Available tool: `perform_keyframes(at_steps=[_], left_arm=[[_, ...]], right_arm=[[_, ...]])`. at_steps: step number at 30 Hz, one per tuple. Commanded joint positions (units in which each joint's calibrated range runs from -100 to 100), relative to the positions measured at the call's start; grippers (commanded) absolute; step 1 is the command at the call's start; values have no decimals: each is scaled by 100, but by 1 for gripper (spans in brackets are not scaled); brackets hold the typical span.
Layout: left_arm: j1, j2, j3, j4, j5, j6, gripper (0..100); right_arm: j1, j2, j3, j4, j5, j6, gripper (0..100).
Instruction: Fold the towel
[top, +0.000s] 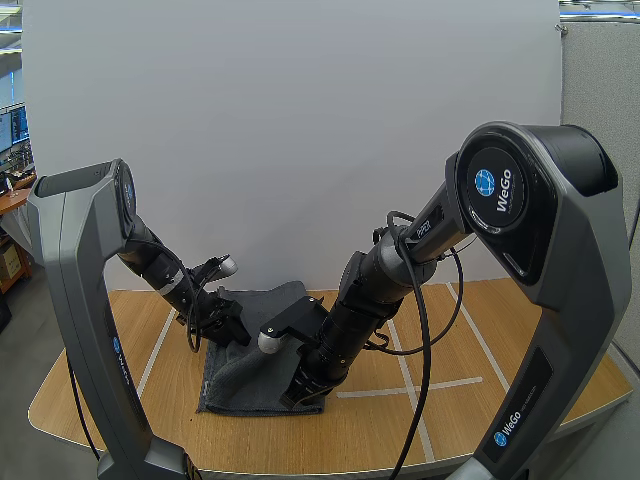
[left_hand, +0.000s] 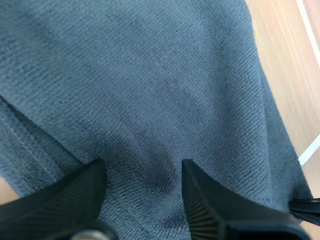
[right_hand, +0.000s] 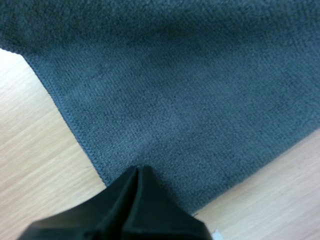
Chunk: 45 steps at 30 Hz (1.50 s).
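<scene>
— Wooden table (top: 440, 420), white tape lines (top: 410, 388) across it. Where's the towel (top: 240, 370)?
— Lying left of centre, reaching toward the front edge. The right arm (top: 370, 290) hides its right side.
— Fingers?
— Left gripper (left_hand: 142, 172): spread apart, tips on the cloth. Right gripper (right_hand: 137, 175): pressed together, over the towel just inside its hemmed edge.

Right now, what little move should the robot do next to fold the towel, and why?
Probably close the left tool on the gray towel: its fingers stand apart with cloth between them, so a pinch would give it a hold to lift. The right tool is shut by the towel's hem.
</scene>
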<state>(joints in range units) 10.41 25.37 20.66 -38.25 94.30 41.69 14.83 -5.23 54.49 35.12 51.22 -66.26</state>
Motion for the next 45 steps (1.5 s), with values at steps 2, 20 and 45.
perform_keyframes(at_steps=[2, 20, 45], left_arm=[[-5, -17, -45, 360, -382, -109, 75], [-5, -17, -459, 318, -716, -314, 0], [-5, -183, -649, 616, -150, -542, 27]], right_arm=[[-25, -31, 20, 14, 203, -46, 0], [-25, -31, 20, 14, 293, -46, 0], [-25, -31, 20, 14, 321, -46, 0]])
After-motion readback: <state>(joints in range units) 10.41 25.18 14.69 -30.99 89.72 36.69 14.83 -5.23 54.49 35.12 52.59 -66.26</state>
